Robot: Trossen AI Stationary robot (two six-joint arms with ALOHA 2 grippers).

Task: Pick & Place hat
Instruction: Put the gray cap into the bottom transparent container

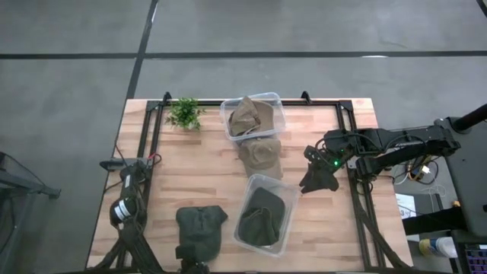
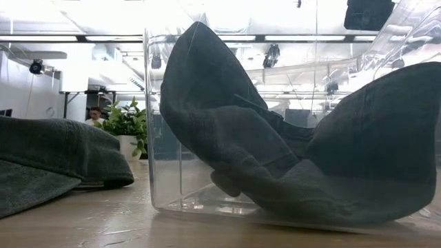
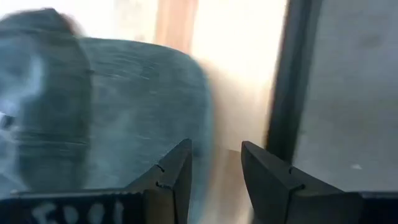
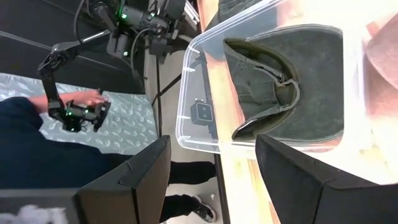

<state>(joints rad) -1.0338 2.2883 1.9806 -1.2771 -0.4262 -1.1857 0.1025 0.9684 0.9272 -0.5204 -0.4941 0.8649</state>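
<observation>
**Hats in both bins, two on the table, both grippers empty**

From above we see a dark green hat lying inside the clear near bin, which sits tilted on the wooden table. In the low view the same hat fills that bin's wall. A second clear bin at the far edge holds a tan hat, and another tan hat lies on the table between the two bins, touching the far one. A further dark green hat rests on the table near the front edge, left of the near bin. A small potted plant stands at the far left.

The right gripper hangs just beside the near bin's right side; in its wrist view its fingers stand wide apart with nothing between them, and the binned hat lies beyond. A person's sleeve shows off the table.

The left gripper sits at the table's front edge. Its fingers are parted and seem to hold nothing, though the view is blurred; a dark green hat lies ahead of them.
</observation>
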